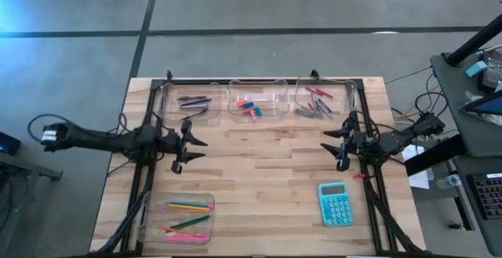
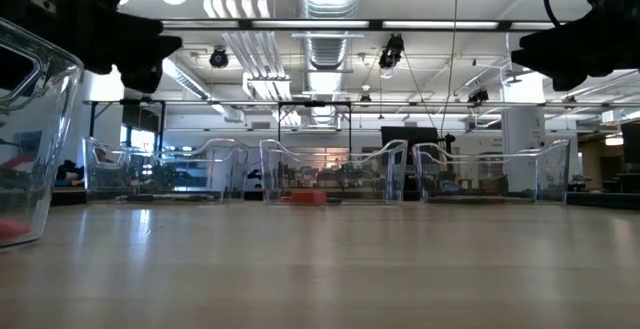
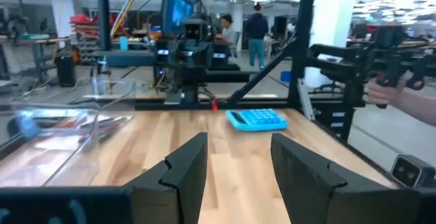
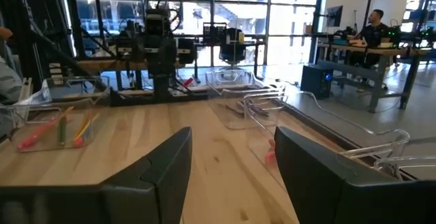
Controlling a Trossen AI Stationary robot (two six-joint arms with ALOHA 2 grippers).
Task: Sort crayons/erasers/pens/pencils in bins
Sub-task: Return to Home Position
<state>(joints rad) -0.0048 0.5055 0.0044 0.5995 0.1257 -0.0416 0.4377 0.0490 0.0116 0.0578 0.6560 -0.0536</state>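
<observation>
Three clear bins stand along the far edge: the left one holds dark pens, the middle one holds pink and blue erasers, the right one holds crayons. A fourth bin at the near left holds bright pencils. My left gripper is open and empty above the table's left middle. My right gripper is open and empty above the right middle. Both point toward the table's centre.
A teal calculator lies at the near right, also in the left wrist view. A black frame runs along the table's far edge and sides. People show in the room beyond. Bare wood lies between the grippers.
</observation>
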